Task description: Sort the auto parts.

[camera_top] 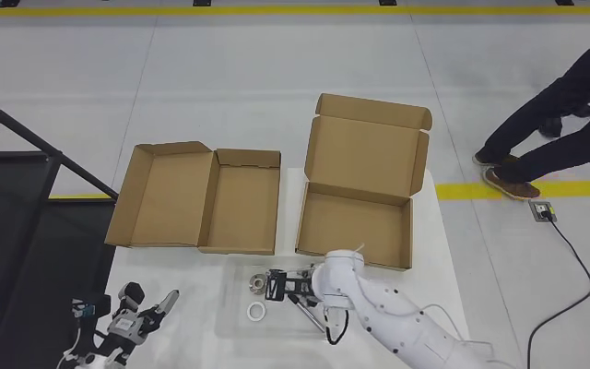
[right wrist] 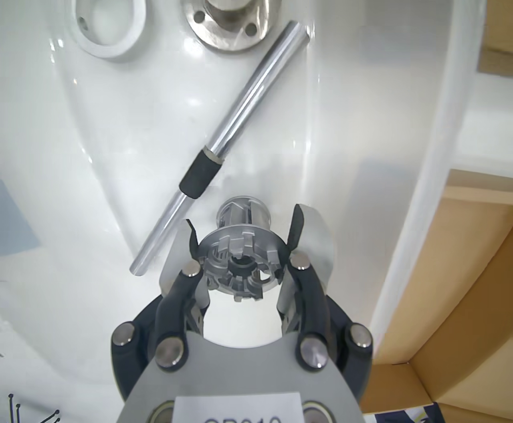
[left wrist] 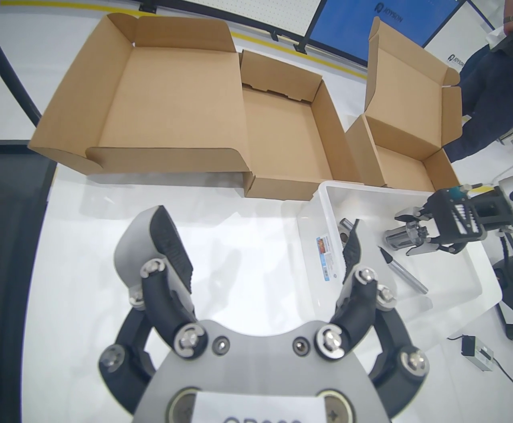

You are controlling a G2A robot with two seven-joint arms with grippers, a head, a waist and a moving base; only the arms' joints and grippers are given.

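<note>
A white plastic bin [camera_top: 230, 323] stands on the tabletop [camera_top: 184, 277] and holds the loose auto parts. The right gripper [right wrist: 244, 224] is inside the bin, its fingers [right wrist: 297, 224] clenched on a cast metal cylinder [right wrist: 240, 260] with a slotted flange, gripped at the flange rim with its barrel pointing away from the wrist. Whether the cylinder touches the bin floor cannot be told. Just beside it on the bin floor lies a steel rod [right wrist: 224, 148] with a short black sleeve partway along, lying at a slant. Past the rod, toward the bin's wall on the left arm's side, sit a white ring [right wrist: 106, 32] and a flanged metal bushing [right wrist: 228, 24] with bolt holes, close together but apart. The left gripper [left wrist: 256, 224] hangs over bare tabletop outside the bin, off the wall on the left arm's side, its fingers [left wrist: 172, 244] spread wide and holding nothing. On the far side of the bin from the robot stand two open cardboard boxes: the raised-lid box [camera_top: 355, 226] sits just behind the bin, and the flat-lid box [camera_top: 198, 198] lies beyond the bin's far corner on the left arm's side, its lid folded out level.
</note>
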